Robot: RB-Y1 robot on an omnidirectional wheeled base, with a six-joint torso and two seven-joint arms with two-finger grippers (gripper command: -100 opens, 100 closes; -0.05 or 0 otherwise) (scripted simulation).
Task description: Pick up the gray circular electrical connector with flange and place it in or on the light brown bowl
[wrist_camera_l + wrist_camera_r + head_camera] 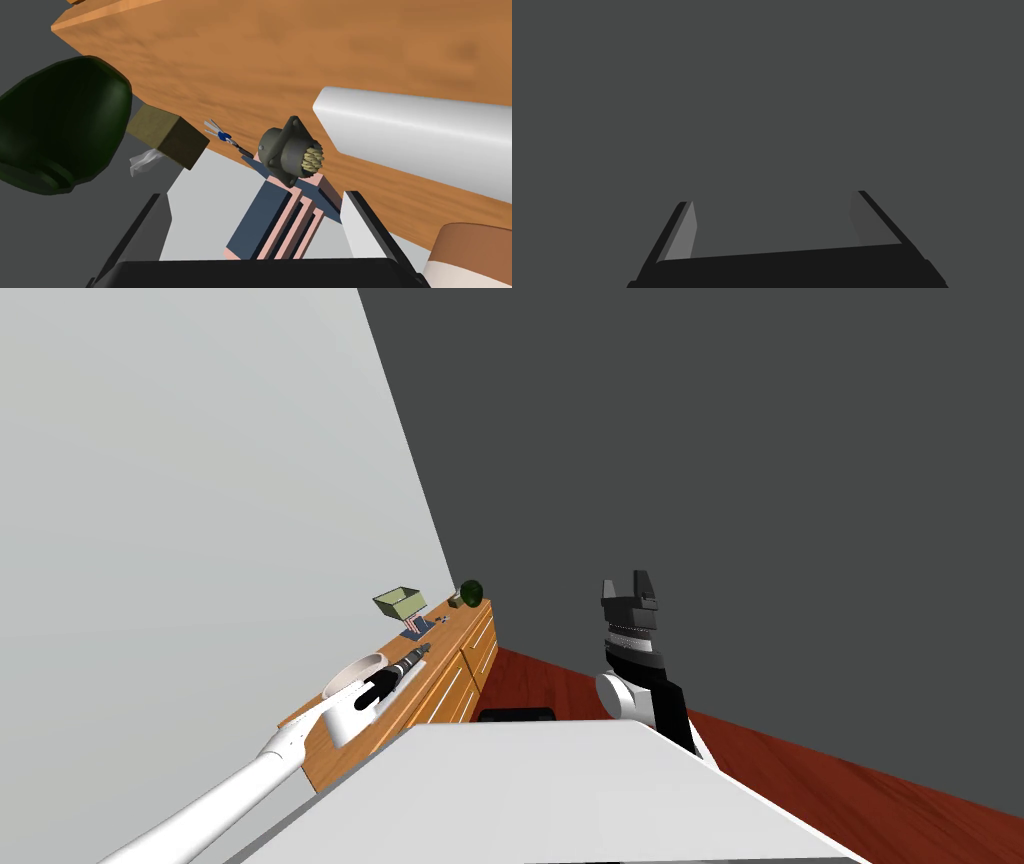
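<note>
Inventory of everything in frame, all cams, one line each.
grey circular flanged connector: 1, dark grey with pale pins, at the striped slab's far end
pink-and-navy striped slab: 1, on dresser
blue-tipped wire scrap: 1, beside connector
olive-brown box: 1, white tissue sticking out, by green object
dark green rounded object: 1, dresser's far end
olive open bin: 1, near wall
pale shallow bowl: 1, dresser's near end, under left forearm
white long bar: 1, beside connector, unidentified
orange-brown wooden dresser: 1, along light wall
left pincer: open, connector ahead
right pincer: open, raised
</note>
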